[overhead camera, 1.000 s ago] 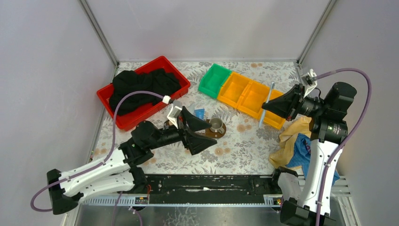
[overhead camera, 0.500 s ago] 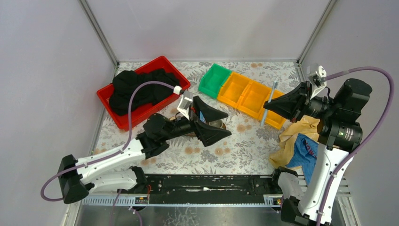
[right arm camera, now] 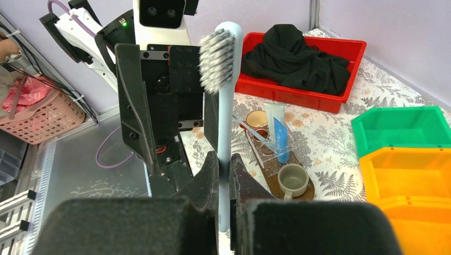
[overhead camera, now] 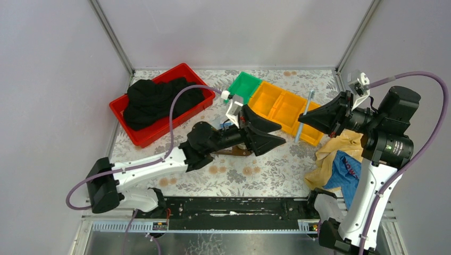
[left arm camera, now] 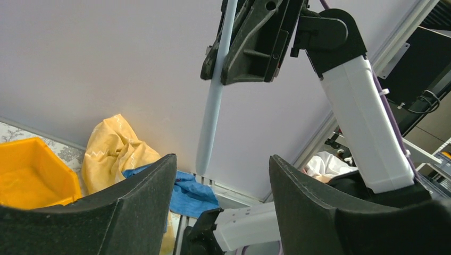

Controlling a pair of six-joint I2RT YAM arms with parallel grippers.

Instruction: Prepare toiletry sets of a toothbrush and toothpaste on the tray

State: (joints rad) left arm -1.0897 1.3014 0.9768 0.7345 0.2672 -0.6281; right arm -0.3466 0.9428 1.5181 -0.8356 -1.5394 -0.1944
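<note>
My right gripper [overhead camera: 303,118] is shut on a pale blue-white toothbrush [overhead camera: 308,102] and holds it upright in the air, over the orange bins. In the right wrist view the toothbrush [right arm camera: 225,122] stands bristles up between the shut jaws. My left gripper [overhead camera: 280,134] is open and empty, raised, and points at the toothbrush from a short way to its left. The toothbrush's lower end [left arm camera: 211,127] hangs just above and beyond the open left fingers [left arm camera: 122,207]. The brown tray [right arm camera: 278,187] holds a grey cup [right arm camera: 291,178], a whitish toothpaste [right arm camera: 272,113] and a blue toothpaste [right arm camera: 281,140] in a clear holder.
A red crate [overhead camera: 123,106] with black cloth stands at the back left. A green bin [overhead camera: 243,90] and orange bins [overhead camera: 276,105] stand at the back middle. Yellow and blue cloths [overhead camera: 337,156] lie at the right, by the right arm. The left arm lies over most of the tray [overhead camera: 230,152].
My left arm has swung right and lifted off the tray area toward the held toothbrush. My right gripper rose slightly early on and has since held still.
</note>
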